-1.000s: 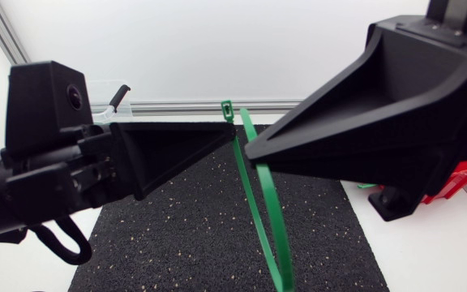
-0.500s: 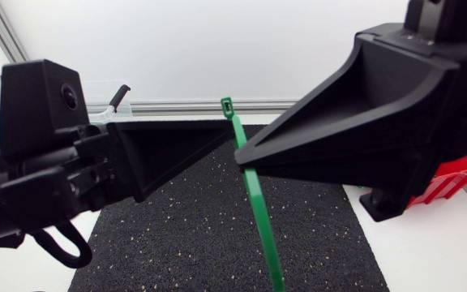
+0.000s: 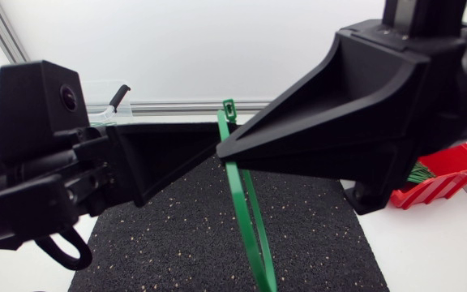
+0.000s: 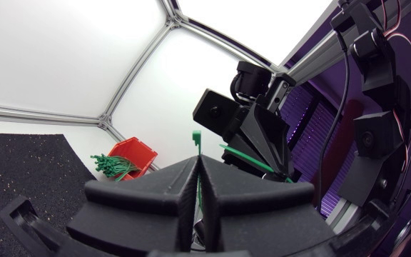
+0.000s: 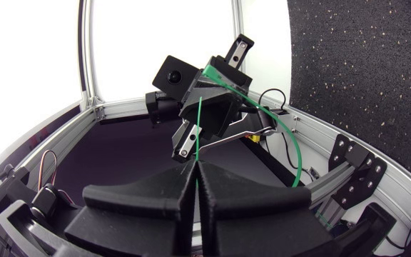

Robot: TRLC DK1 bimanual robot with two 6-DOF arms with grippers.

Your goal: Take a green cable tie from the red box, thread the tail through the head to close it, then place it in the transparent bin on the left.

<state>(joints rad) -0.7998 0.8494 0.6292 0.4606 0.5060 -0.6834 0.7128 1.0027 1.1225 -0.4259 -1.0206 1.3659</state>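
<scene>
No readable text, label or number is showing on the green cable tie (image 3: 246, 231), nor on the red box (image 3: 444, 174) or black mat (image 3: 177, 235) near it.

White table (image 3: 428, 243); black speckled mat (image 3: 185, 235) laid at centre. Aluminium rail (image 3: 177, 106) along far edge. Lighting bright, even.

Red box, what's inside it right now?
A bundle of green cable ties lies in the red box, ends poking out of its open front. In the head view my right gripper covers most of the box, so their number cannot be told.
</scene>
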